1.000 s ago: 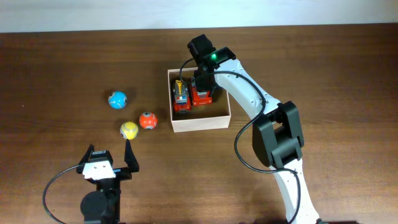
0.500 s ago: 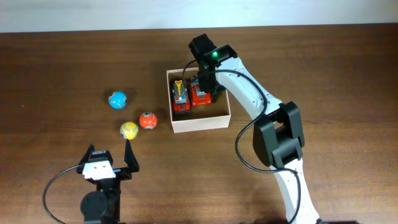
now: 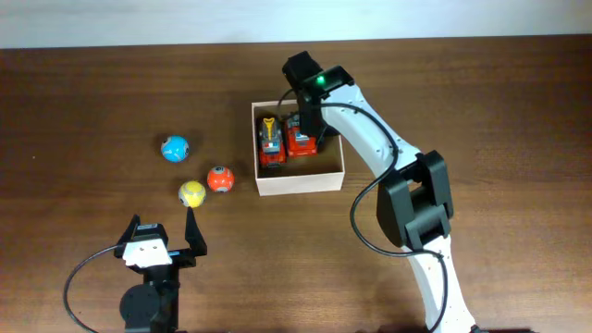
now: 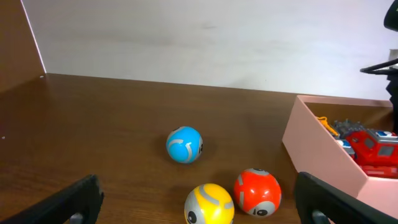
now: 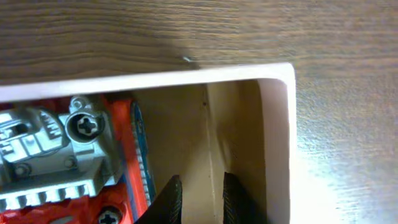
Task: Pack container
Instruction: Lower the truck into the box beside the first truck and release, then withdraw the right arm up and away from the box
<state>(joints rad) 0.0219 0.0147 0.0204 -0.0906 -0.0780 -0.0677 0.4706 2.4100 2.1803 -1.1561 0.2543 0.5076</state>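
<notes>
Container [image 3: 300,180] sits mid-tabletop [image 3: 481,111], two red toy cars [image 3: 285,141] inside. Right pincer [image 5: 199,196] over its back part, fingers nearly together, grasping nothing. Left pincer [image 4: 199,208] spread wide, released, near three balls [image 4: 211,190].

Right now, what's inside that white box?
Two red toy cars lie side by side in the container. The right arm hangs over its far end, hiding part of one car and the floor there.
</notes>
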